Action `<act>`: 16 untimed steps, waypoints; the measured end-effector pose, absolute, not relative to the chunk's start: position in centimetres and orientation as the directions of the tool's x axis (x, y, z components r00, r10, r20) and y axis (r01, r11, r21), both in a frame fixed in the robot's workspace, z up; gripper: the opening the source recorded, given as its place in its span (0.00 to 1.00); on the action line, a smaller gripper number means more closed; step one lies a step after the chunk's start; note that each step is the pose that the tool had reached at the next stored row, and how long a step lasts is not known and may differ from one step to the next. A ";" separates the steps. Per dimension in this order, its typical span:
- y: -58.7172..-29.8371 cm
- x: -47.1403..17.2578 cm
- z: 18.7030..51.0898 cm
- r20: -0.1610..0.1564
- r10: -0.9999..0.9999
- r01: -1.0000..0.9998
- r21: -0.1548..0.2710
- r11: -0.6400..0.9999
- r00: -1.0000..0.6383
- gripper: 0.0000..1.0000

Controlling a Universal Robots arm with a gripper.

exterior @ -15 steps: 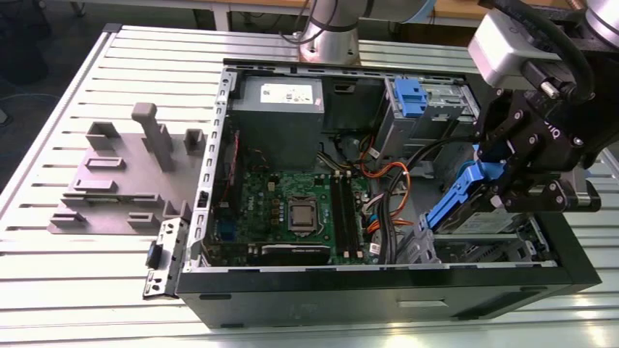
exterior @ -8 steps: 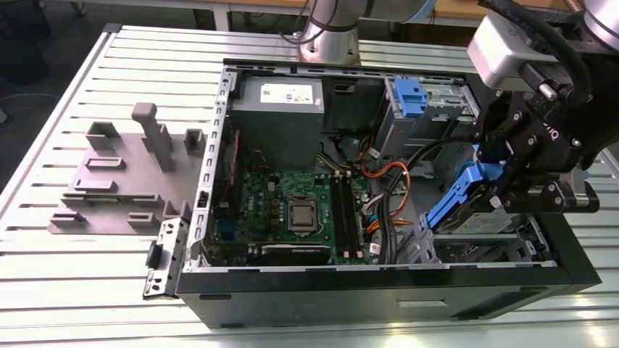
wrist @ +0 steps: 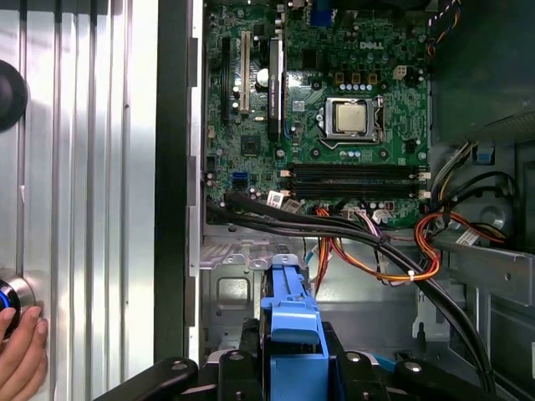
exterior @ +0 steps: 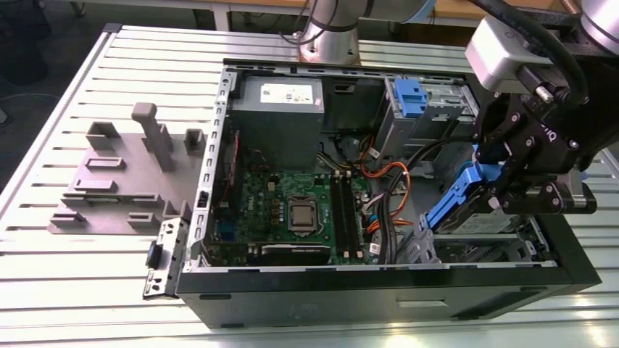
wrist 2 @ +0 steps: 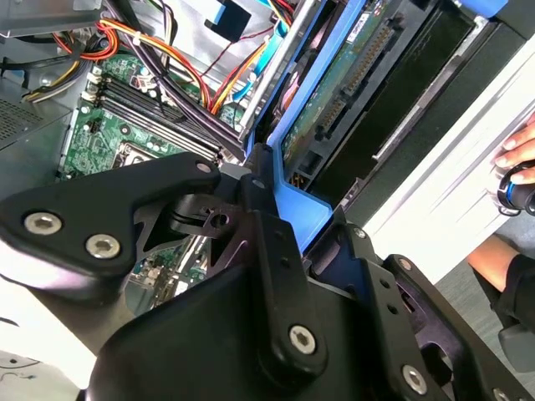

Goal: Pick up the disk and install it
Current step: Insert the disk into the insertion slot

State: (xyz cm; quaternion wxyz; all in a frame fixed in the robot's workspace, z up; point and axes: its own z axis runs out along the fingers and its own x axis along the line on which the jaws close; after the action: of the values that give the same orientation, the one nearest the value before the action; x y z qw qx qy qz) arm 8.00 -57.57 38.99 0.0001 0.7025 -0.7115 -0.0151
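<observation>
The disk point(exterior: 453, 209), a silver drive in a bright blue carrier, hangs tilted on edge over the drive cage point(exterior: 483, 250) at the open computer case's right end in the exterior view. My gripper point(exterior: 495, 190) is shut on it from above, its black fingers clamping the carrier. In the second wrist view the disk's point(wrist 2: 334, 92) green circuit-board underside faces the camera, and the black fingers point(wrist 2: 267, 225) pinch the blue frame. In the first wrist view the blue carrier point(wrist: 292, 330) sticks out between the fingers point(wrist: 242, 368), above the case floor.
The open case point(exterior: 387, 279) holds the motherboard point(exterior: 300, 210), a grey power supply box point(exterior: 280, 109), orange and black cables point(wrist: 368, 251) and a blue latch point(exterior: 411, 98) on the upper cage. A grey fixture point(exterior: 126, 174) sits on the slatted table. A person's hand point(wrist: 21, 351) rests beside the case.
</observation>
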 end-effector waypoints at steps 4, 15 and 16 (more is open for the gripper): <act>-57.6 8.0 38.7 -0.021 -1.000 -1.000 0.022 0.013 -0.013 0.36; -57.6 8.0 38.5 -0.021 -1.000 -1.000 0.022 0.013 -0.013 0.36; -57.6 8.0 38.5 -0.021 -1.000 -1.000 0.022 0.013 -0.013 0.36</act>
State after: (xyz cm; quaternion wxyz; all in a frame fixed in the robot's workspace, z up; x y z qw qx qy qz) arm 7.96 -57.58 38.53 0.0002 0.7025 -0.7116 -0.0151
